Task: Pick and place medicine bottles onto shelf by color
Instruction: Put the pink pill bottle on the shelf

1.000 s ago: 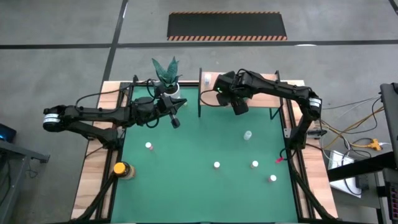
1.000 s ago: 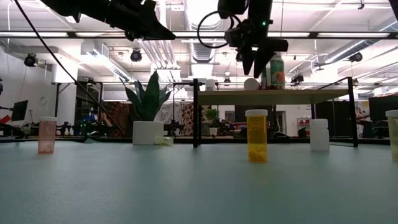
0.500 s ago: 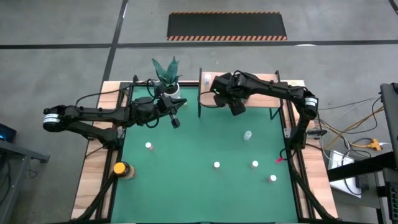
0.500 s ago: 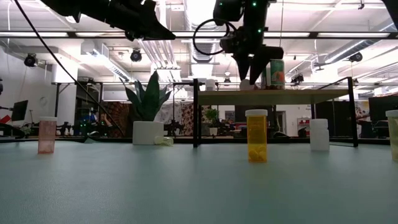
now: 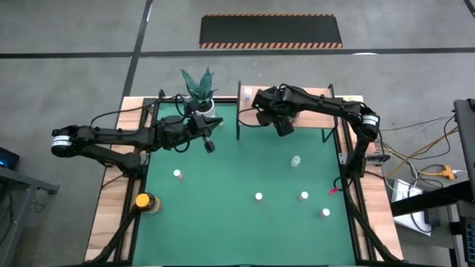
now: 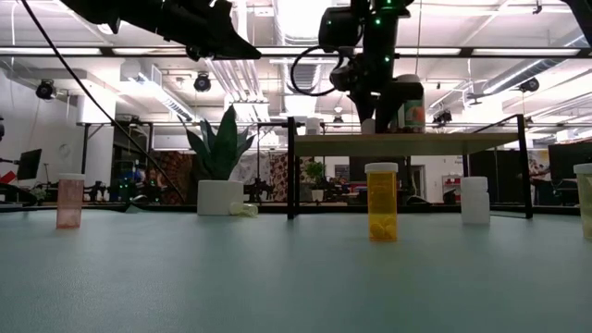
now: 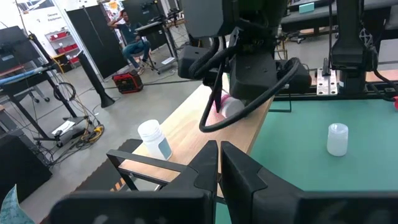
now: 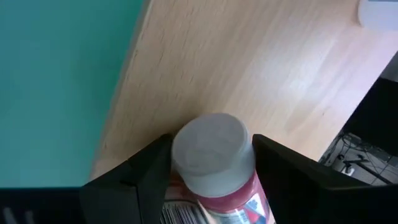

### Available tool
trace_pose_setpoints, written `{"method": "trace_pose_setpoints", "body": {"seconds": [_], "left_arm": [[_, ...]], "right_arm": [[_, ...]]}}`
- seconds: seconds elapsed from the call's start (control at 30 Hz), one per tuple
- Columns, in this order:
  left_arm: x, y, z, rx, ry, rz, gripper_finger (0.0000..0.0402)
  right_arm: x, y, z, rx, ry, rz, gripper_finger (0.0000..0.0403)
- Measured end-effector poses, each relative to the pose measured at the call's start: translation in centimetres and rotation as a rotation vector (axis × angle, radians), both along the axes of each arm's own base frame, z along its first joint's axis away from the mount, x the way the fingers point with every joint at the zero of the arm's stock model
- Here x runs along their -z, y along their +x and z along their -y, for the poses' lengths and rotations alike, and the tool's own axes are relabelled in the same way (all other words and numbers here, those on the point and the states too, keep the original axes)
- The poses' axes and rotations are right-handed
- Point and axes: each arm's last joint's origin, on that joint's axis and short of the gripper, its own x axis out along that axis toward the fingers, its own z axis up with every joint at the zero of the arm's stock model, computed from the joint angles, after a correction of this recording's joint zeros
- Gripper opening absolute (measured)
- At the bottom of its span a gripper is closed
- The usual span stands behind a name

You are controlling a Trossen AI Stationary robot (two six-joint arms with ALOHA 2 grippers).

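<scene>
Two arms are working over the green table [image 5: 223,215], and the shelf [image 5: 297,104] at its far edge is the landmark. The right tool [image 8: 208,180] is hovering over the shelf's front edge, its fingers [image 8: 134,180] part open around a pink bottle [image 8: 214,162] with a white cap; from the right wrist view the bottle is lying on its side on the wooden board. Seen from the left wrist, that bottle [image 7: 229,107] is lying on the board under the dark tool.

One white bottle with a blue label [image 7: 153,138] is standing upright on the shelf toward its left end, and in the low view another labelled bottle [image 6: 412,107] is standing on the board just beside the right tool [image 6: 368,113].

Left of the shelf, near the potted plant [image 5: 199,85], the left tool [image 5: 208,137] is waiting above the table with its fingers [image 7: 205,171] close together and nothing between them.

In front of the shelf, several bottles are standing well apart on the table: an orange one [image 6: 381,201], a white one [image 6: 474,200], a pink one [image 6: 70,201], and a larger amber bottle with a yellow cap [image 5: 143,201] near the table's left edge.
</scene>
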Motion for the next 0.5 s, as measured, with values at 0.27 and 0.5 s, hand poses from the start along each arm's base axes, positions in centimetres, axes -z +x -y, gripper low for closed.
{"method": "trace_pose_setpoints", "body": {"seconds": [0.27,0.5], "left_arm": [[0.00,0.00,0.00,0.001,0.000,0.000,0.0001],[0.00,0.00,0.00,0.001,0.000,0.000,0.0001]], "right_arm": [[-0.05,0.23,0.13,-0.028,-0.013,0.013,0.0173],[-0.47,0.39,0.19,-0.029,-0.027,0.038,0.0163]]}}
